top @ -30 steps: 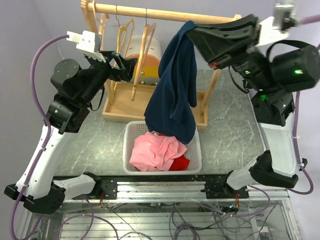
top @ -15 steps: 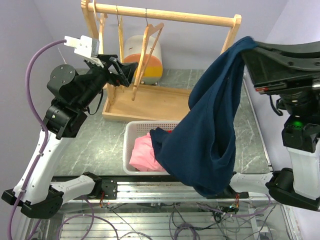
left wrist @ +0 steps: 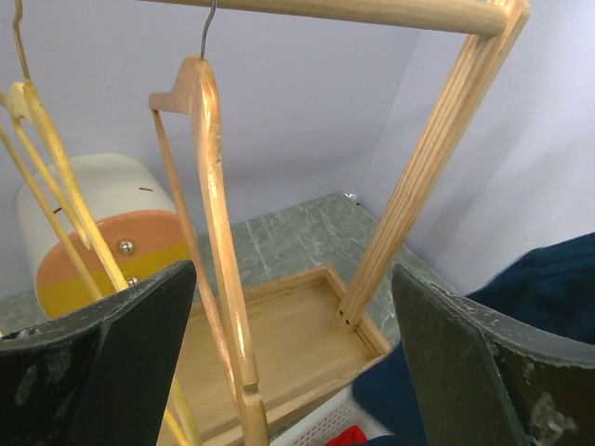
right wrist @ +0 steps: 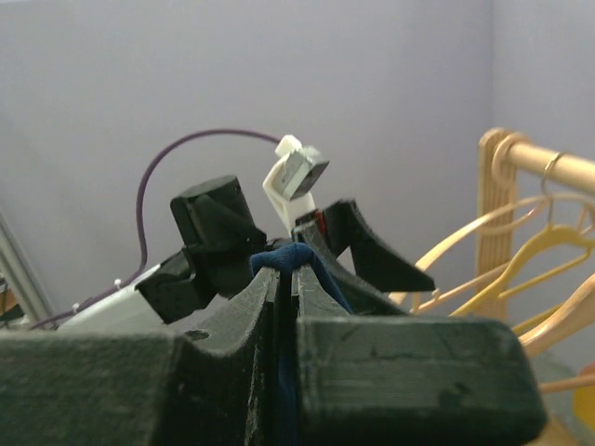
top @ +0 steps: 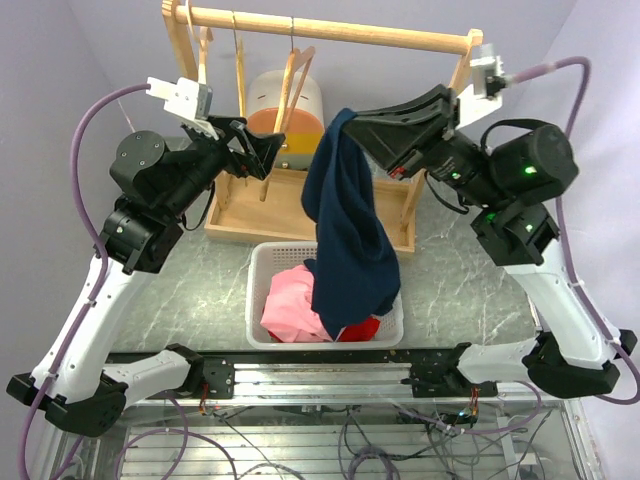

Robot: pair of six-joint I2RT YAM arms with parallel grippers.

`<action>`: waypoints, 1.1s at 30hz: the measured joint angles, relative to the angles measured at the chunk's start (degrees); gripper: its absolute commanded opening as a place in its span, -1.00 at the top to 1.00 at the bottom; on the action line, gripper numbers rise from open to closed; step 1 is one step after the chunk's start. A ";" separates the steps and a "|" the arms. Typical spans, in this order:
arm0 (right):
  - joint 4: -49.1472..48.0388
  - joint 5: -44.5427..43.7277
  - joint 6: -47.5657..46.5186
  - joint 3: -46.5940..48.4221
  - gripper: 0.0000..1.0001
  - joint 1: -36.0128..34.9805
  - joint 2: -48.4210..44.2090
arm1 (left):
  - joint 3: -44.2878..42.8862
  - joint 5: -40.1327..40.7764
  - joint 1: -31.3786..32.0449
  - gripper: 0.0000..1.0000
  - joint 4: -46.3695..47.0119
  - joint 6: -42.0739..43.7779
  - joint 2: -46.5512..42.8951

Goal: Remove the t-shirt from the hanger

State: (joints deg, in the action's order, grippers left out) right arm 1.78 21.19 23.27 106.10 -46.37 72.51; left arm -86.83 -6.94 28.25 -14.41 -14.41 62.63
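Note:
The navy t-shirt (top: pixel 345 230) hangs free from my right gripper (top: pixel 350 120), which is shut on its top edge in front of the rack. Its lower end drapes into the white basket (top: pixel 262 262). In the right wrist view the jaws (right wrist: pixel 288 279) are pressed together on a fold of the navy cloth (right wrist: pixel 284 258). A bare wooden hanger (top: pixel 290 90) hangs on the rack rail (top: pixel 330 30). My left gripper (top: pixel 260 150) is open and empty beside that hanger. In the left wrist view the hanger (left wrist: pixel 218 232) stands between the spread fingers (left wrist: pixel 102 362), and the shirt (left wrist: pixel 548 307) shows at the right.
More hangers (top: pixel 240 70), wooden and yellow, hang at the rail's left end. A white and orange canister (top: pixel 275 105) stands behind the rack's wooden tray base (top: pixel 300 210). The basket holds a pink cloth (top: pixel 295 305) and a red cloth (top: pixel 362 327).
My right arm swung the shirt out to the right and near side, then back left; it now hangs over the basket. My left gripper has stayed open by the hangers, shifting slightly.

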 measured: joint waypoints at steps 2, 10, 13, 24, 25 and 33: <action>-0.72 0.98 1.92 -2.21 1.00 0.00 0.20 | 0.37 0.02 0.00 -0.91 0.13 0.04 -0.07; -2.05 0.63 7.98 -16.87 1.00 0.00 -3.82 | 3.04 0.04 0.00 -0.96 2.05 0.63 -0.70; 2.25 -3.13 8.39 -23.93 1.00 0.00 -8.39 | 3.50 -0.11 0.00 -0.96 2.43 0.66 -0.63; 26.21 -13.16 10.88 -36.17 1.00 0.00 -16.68 | 3.89 -3.32 0.00 -0.96 3.08 1.03 -0.59; 27.58 -13.22 11.10 -36.79 1.00 0.00 -16.37 | 4.00 -3.56 0.00 -0.97 3.06 1.09 -0.59; 33.70 -7.58 12.81 -43.25 1.00 -0.44 -10.32 | 4.57 -3.21 0.00 -0.96 0.96 2.23 -0.96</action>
State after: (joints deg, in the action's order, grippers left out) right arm 35.48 13.61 36.07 62.85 -46.81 62.19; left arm -82.26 -10.15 28.25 -13.45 -12.19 61.67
